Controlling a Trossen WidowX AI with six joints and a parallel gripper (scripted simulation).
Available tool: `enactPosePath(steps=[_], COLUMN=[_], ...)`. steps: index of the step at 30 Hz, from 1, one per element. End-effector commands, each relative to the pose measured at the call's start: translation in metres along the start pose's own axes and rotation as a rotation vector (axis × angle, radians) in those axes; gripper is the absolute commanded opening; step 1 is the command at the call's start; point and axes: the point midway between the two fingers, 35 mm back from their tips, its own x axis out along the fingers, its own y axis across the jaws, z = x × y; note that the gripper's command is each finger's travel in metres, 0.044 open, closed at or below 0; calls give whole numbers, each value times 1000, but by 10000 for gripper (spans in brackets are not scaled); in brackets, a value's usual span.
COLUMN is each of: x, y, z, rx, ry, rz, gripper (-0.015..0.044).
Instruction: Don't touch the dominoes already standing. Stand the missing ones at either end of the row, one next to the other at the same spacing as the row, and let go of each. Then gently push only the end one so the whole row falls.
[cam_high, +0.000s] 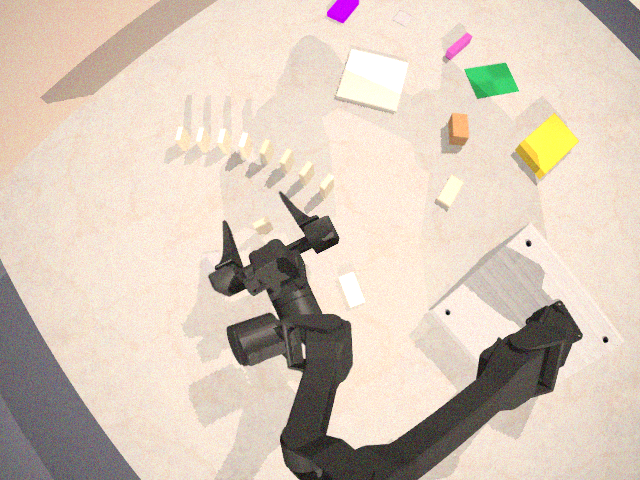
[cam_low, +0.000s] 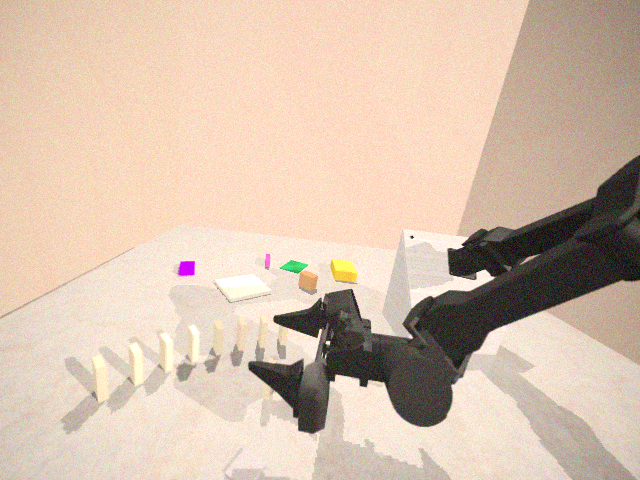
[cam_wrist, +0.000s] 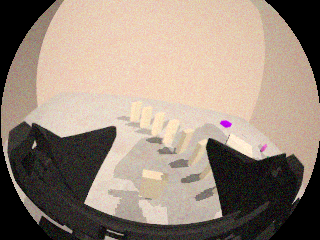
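Several cream dominoes stand upright in a slightly curved row, among them the far-left one (cam_high: 181, 139) (cam_low: 100, 378) (cam_wrist: 135, 111) and the one at the other end (cam_high: 326, 186) (cam_low: 282, 335). A lone cream domino (cam_high: 262, 225) (cam_low: 267, 391) (cam_wrist: 153, 185) stands upright, apart from the row's near side. My gripper (cam_high: 252, 207) (cam_low: 262, 341) (cam_wrist: 162, 138) is wide open and empty. Its fingers spread to either side of the lone domino, touching neither side. Another cream domino (cam_high: 449, 192) lies flat right of the row; the arm hides it in the exterior view.
A white pad (cam_high: 372, 80) (cam_low: 241, 289) lies behind the row. Farther right are an orange block (cam_high: 458, 129) (cam_low: 308, 280), a yellow block (cam_high: 550, 142) (cam_low: 343, 270) and a green sheet (cam_high: 491, 80) (cam_low: 294, 266). A white card (cam_high: 352, 290) lies beside the arm. A large pale box (cam_high: 558, 279) stands right.
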Motion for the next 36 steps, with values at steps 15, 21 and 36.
enactPosePath(steps=[15,21,36], x=[58,17,12], y=[-27,-11,-7], z=[8,44,52], rx=[-283,3,53], ry=[970,1425,1462], rz=[-74,59,83], gripper=[440,440,440])
